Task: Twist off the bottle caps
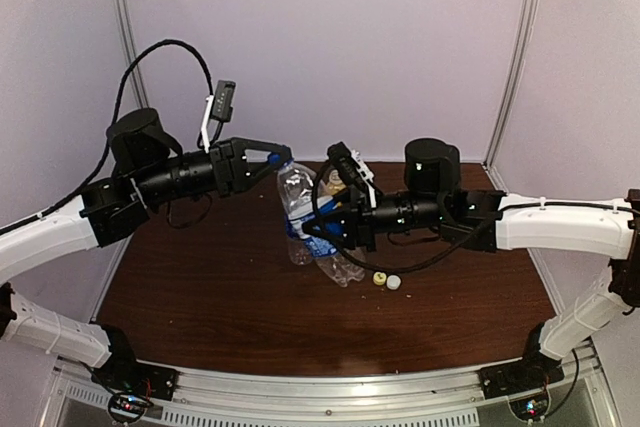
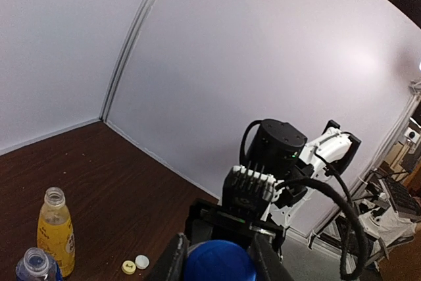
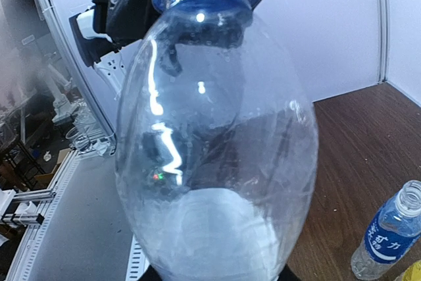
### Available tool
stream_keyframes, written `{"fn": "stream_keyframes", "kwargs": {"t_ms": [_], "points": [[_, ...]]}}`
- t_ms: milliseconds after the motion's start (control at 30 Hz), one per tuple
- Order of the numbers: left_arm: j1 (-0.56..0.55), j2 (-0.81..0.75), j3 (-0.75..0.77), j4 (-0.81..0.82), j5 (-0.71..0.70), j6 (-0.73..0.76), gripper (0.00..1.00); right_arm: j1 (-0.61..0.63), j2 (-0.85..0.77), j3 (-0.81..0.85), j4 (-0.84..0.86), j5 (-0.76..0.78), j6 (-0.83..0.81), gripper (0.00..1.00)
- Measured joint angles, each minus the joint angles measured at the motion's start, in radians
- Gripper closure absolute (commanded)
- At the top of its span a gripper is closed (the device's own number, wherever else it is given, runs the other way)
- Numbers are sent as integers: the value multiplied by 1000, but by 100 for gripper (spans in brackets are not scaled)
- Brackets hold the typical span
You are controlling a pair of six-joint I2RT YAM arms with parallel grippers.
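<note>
Bottle caps sit in two places. The blue cap [image 2: 219,261] is on the neck of the tall clear bottle [image 1: 294,192], and your left gripper [image 1: 275,160] is clamped tight on it, one finger on either side. The yellow cap [image 1: 379,279] and the white cap [image 1: 394,283] lie loose on the table [image 1: 200,287], just beside each other, near the front of the group.

You have the tall clear bottle lifted off the table and tilted, its neck toward the left arm. Your right gripper [image 1: 322,225] is closed around its lower body near the blue label. Its fingers are barely visible in the right wrist view, where the bottle fills the frame, so that grip appears firm rather than plainly shown.

The short clear bottle [image 3: 391,231] stands on the table with its mouth open, below the held bottle. The yellow-orange bottle [image 2: 56,231] stands upright next to it, also uncapped, behind your right wrist in the top view.
</note>
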Motion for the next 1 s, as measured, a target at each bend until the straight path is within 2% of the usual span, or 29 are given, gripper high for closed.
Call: {"fn": "stream_keyframes", "kwargs": {"t_ms": [167, 333, 433, 633, 767, 867, 1000], "points": [[-24, 0, 23, -111, -160, -39, 100, 2, -2, 0, -45, 110, -26, 69], [-29, 1, 23, -146, -214, -58, 94, 8, -2, 0, -76, 161, -47, 69], [-29, 2, 23, -146, -217, -57, 83, 8, -2, 0, -77, 164, -52, 69], [-30, 2, 23, -124, -187, -19, 46, 8, -3, 0, -67, 150, -56, 69], [-29, -10, 23, -92, -127, 53, 28, 6, -11, -1, -66, 105, -53, 69], [-29, -25, 23, -72, -56, 119, 18, 6, -11, -1, -55, 39, -46, 69], [-29, -36, 23, -57, 46, 196, 15, 5, -11, -1, -29, -62, -26, 68]]}}
